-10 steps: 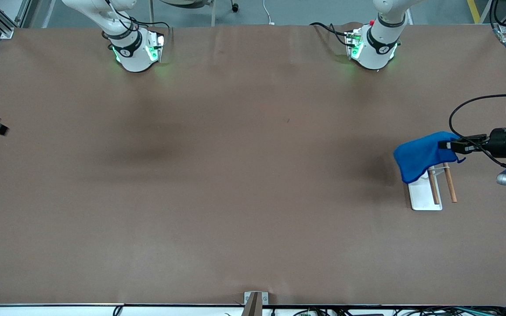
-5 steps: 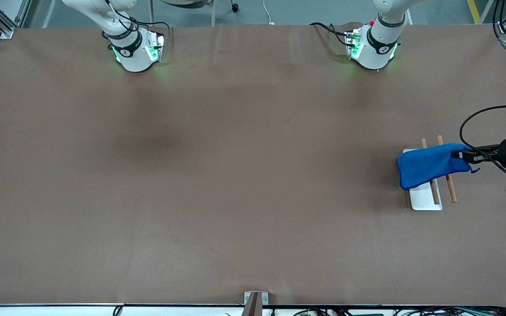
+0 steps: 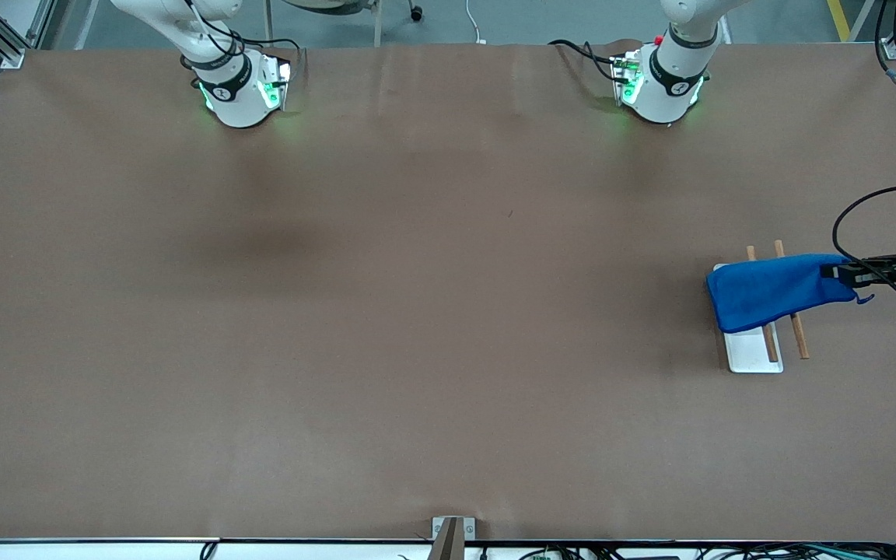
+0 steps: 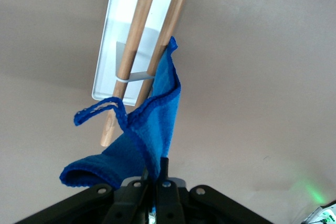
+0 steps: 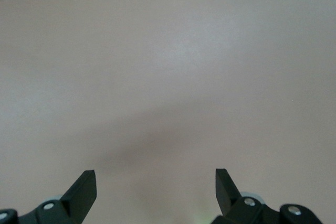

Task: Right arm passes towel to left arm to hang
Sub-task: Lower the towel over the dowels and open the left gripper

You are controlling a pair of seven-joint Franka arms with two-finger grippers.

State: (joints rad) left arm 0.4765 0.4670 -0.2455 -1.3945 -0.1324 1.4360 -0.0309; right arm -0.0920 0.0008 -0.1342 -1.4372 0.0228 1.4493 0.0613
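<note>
Now we have the towel point(image 3: 773, 288) draped over the two wooden rods of the rack point(image 3: 754, 357), at the left arm's end of the table. Our left gripper point(image 3: 841, 272) is clamped shut on one towel edge, just beside the rods. To hang it well, we should let go only once the cloth lies evenly across both rods. Our right gripper point(image 5: 156, 184) waits, jaws wide apart and empty, over bare table.

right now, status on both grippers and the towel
Left gripper shut on towel, draped over the rack. Right gripper open over bare table, waiting. Nothing in the way.
</note>
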